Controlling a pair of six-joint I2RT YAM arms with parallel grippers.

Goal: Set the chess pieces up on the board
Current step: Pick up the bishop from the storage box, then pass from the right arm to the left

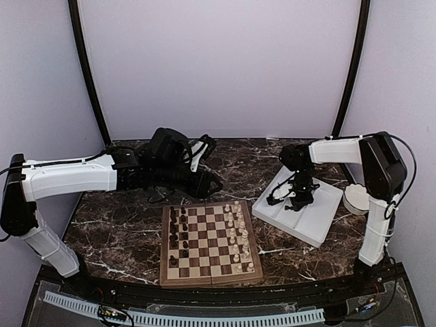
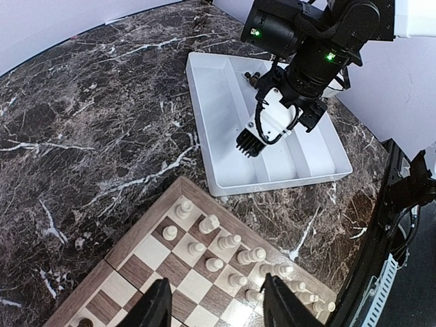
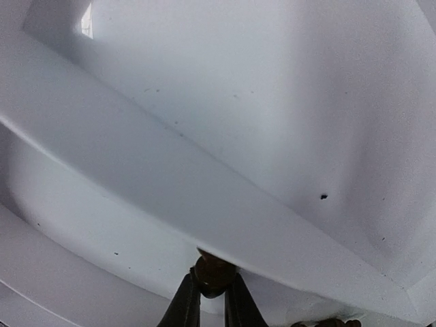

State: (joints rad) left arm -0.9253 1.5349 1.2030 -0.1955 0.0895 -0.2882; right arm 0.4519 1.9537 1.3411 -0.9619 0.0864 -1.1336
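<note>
Board is dark brown and pale tan checks with a brown frame, chess pieces near-black (the other set is cream), tray plain white, table dark marble, white veins.

1. The bench is dark brown marble with white veins, its near edge curved.
2. The board lies flat on it at the near middle, its front frame close to that edge and its seam running front to back.
3. The tray, white and divided, lies flat to the board's right, turned at an angle. Its near-left corner is just beside the board's far-right corner, and in the left wrist view a narrow strip of bench shows between the tray and the board.
4. A white round object sits at the right edge, just beside the tray.
</note>
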